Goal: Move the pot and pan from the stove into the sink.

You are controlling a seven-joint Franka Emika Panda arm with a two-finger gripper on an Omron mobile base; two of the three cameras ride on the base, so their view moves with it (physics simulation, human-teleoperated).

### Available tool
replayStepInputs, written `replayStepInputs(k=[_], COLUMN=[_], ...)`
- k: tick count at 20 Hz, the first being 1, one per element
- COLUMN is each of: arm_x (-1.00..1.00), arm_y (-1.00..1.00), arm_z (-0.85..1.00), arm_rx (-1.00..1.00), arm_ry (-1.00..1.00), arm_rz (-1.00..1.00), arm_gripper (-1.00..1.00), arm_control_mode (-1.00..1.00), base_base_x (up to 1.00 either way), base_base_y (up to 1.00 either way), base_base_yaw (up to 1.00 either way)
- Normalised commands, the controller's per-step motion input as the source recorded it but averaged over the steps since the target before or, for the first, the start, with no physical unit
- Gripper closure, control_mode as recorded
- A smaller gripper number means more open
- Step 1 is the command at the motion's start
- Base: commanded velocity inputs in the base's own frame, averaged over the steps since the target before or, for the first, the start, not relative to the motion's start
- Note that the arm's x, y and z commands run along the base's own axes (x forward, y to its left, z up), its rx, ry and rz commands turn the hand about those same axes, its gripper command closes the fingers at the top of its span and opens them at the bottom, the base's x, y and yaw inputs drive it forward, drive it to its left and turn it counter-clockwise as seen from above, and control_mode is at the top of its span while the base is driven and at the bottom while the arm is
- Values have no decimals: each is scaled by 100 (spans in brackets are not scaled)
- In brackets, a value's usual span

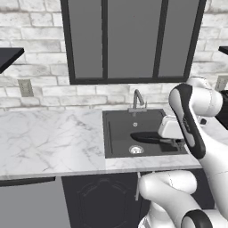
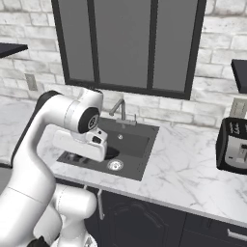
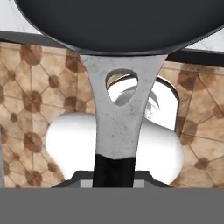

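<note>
We are looking at the round, shallow black frying pan (image 1: 147,137), which is hanging in the air in front of the dark grey rectangular sink basin (image 1: 120,129), its bowl towards the left and its short dark and silvery handle (image 3: 114,127) running right into the robot's hand. In the left base view we are seeing the pan side-on as a dark sliver, and its underside is hanging well clear of the basin floor. The round silver drain (image 1: 136,149) is showing just below the pan. In the right base view the white hand is covering almost all of the pan, and only a dark edge (image 2: 111,153) is peeking out beside it.

In the hand view the pan's bowl is being cut off by the top edge, and the handle is coming straight down the middle into the two-finger claw (image 3: 114,177). The fingertips themselves are sunk below the bottom of that picture, so we are judging the grip from the handle's black end vanishing between them: the claw is pinching the handle, pressed tight on it. In the left base view the claw (image 1: 177,142) is sitting in front of the right end of the basin, partly behind the arm.

The curved silver faucet (image 1: 137,99) is standing at the far rim, and white marble counter (image 1: 49,138) is spreading out to the left.
</note>
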Motion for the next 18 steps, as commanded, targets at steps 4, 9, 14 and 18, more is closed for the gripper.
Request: replayStepInputs(k=[4, 9, 14, 18], arm_x=[19, 14, 4, -2], arm_y=[-10, -8, -2, 0], arm_z=[-9, -8, -5, 0], arm_rx=[0, 0, 3, 0], arm_ry=[0, -1, -5, -8], arm_rz=[-2, -5, -1, 0], arm_gripper=[100, 100, 100, 100], arm_control_mode=[-100, -100, -100, -100], base_base_x=[0, 0, 0, 0], base_base_y=[0, 0, 0, 0], base_base_yaw=[0, 0, 0, 0])
